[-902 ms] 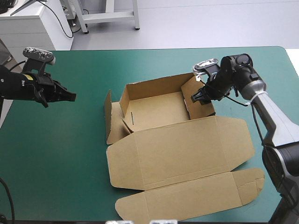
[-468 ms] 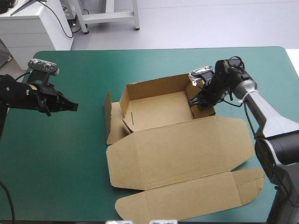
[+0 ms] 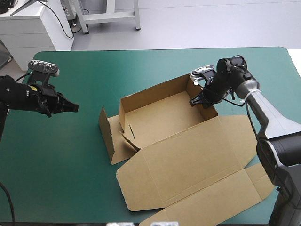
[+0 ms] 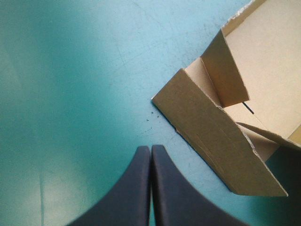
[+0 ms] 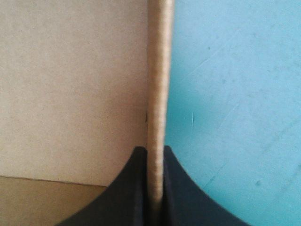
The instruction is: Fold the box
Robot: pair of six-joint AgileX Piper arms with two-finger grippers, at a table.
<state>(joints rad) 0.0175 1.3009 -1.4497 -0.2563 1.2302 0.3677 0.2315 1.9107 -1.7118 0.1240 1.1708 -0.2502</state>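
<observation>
**Item:** box (image 3: 155, 117), brown board, part-formed. It lies right of centre on the bench (image 3: 94, 179), which has a teal-green cover. The tray end lies toward the far edge with its walls raised. The lid (image 3: 188, 160) lies flat toward the near edge. The left flap (image 3: 106, 129) stands loose outside the tray and is not tucked.

**Right tool** (image 3: 200, 100): clamped on the box. The black fingers pinch the top edge of the tray's right wall (image 3: 209, 110) nearer its near corner. In the right wrist view the board edge (image 5: 156, 94) runs straight up from the right tool (image 5: 154, 188).

**Left tool** (image 3: 71, 107): fingers pressed together, holding nothing. It hangs over bare cover, well apart from the box; the left flap (image 4: 221, 136) lies ahead of it and to one side.

**Hazards, judged:**
- The whole sheet is held by one thin pinch. Any pull along the bench is likely to swing or drag the box rather than bend it, since nothing pins the base.
- A hard tug could crease or tear the wall at the grip.
- The board could slip from the fingers.
- The loose left flap could fall outward and undo the tray's shape.
</observation>
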